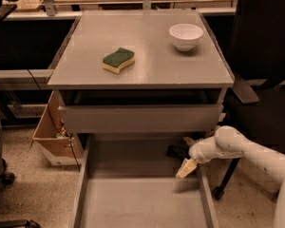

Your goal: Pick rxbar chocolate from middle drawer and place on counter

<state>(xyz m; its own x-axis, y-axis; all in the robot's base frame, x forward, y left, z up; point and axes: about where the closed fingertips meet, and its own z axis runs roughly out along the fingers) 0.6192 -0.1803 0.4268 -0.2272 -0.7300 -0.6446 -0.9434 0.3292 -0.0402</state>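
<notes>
While the gripper [186, 168], open and empty, hangs near the middle drawer's [133, 203] right wall, the rxbar chocolate [176, 151] lies at its 11 o'clock, with bare floor toward 8.

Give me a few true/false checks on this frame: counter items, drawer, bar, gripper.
1. The sponge lies on the counter. True.
2. The white bowl sits in the middle drawer. False: it stands on the counter, at the back right.
3. The middle drawer is pulled open. True.
4. The rxbar chocolate is on the counter. False: it lies in the drawer, at the back right.
5. The gripper is low over the drawer's right side, just in front of the bar. True.
</notes>
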